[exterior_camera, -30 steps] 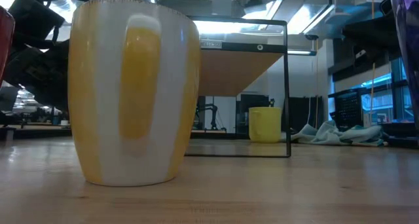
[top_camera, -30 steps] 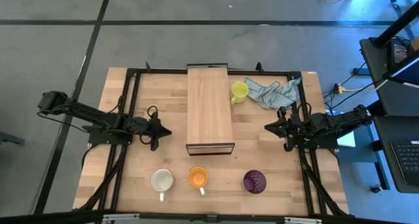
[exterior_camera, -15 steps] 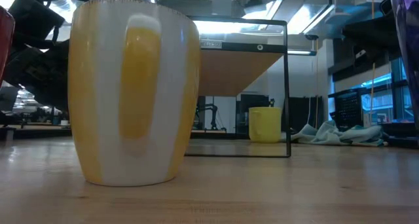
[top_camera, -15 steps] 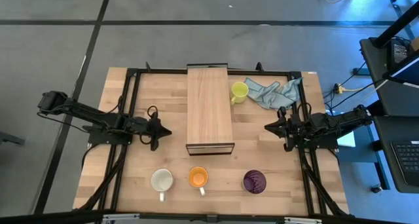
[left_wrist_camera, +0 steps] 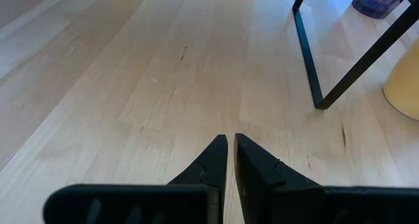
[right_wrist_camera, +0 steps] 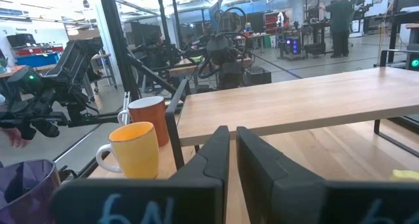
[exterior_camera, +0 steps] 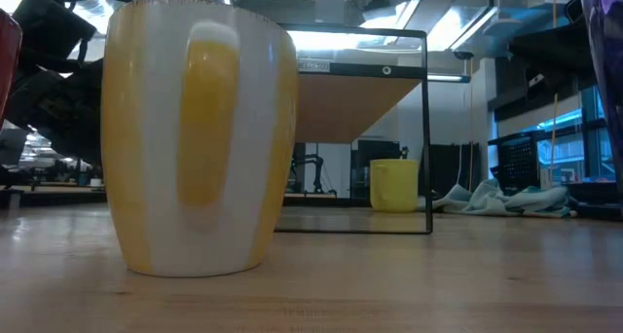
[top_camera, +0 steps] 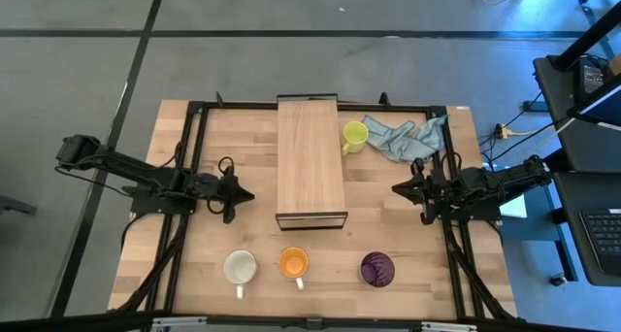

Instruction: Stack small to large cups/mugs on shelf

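No mug had yet been stacked: the shelf [top_camera: 310,162] stood bare, with the white mug [top_camera: 240,267], orange mug [top_camera: 293,263] and purple mug [top_camera: 377,268] lined along the surface's [top_camera: 233,138] near edge (the yellow mug [top_camera: 354,135] sat beside the shelf). The left claw [top_camera: 246,196] and right claw [top_camera: 398,188] were seen closed and empty.

The right gripper's [right_wrist_camera: 232,160] two dark fingers [right_wrist_camera: 209,160] stand nearly together at bottom centre. Behind them the long light-wood shelf board [right_wrist_camera: 294,106] crosses the right half. At lower left sit a yellow-orange handled mug [right_wrist_camera: 134,150], a reddish-brown mug [right_wrist_camera: 148,112] behind it, and a dark purple mug [right_wrist_camera: 25,189] in the corner.
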